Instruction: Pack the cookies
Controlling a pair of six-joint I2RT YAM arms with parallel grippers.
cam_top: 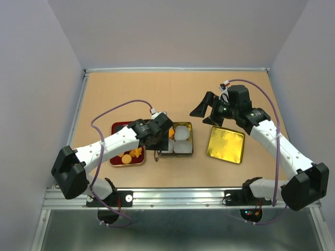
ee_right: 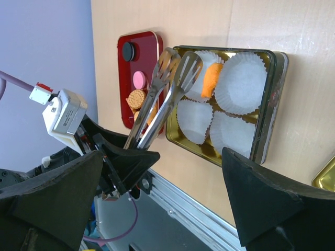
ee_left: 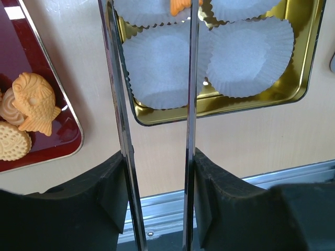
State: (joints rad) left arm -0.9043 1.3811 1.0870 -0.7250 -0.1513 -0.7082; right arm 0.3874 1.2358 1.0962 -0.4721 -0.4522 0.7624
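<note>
Nearest the lens, the left gripper (ee_left: 157, 178) is clamped on the handles of metal tongs (ee_left: 189, 104), whose blades stand slightly apart above the tin. Most of the cookies (ee_left: 31, 104) lie on the red tray (ee_left: 15, 52) just left of that tin: a fish-shaped orange one, pale round ones, and, in the right wrist view, a pink and a dark one; one orange cookie (ee_right: 211, 79) already lies slantwise in a white paper cup; the other paper cups (ee_left: 251, 57) in the gold tin (ee_right: 273, 110) look empty.

Risks, as I judge them: the tong tips could snag a fluted cup and drag or tip it; too hard a squeeze could crack a biscuit; too light a one could drop it on the table between tray and tin; the tongs could twist in the grip.

Further right, the right gripper (cam_top: 208, 112) hangs with jaws wide apart and holds nothing, near the gold lid (cam_top: 226, 145). All rests on a tan table (cam_top: 157, 89); a metal rail (cam_top: 178, 196) runs along the near edge; plain pale walls (cam_top: 172, 31) close the cell.
</note>
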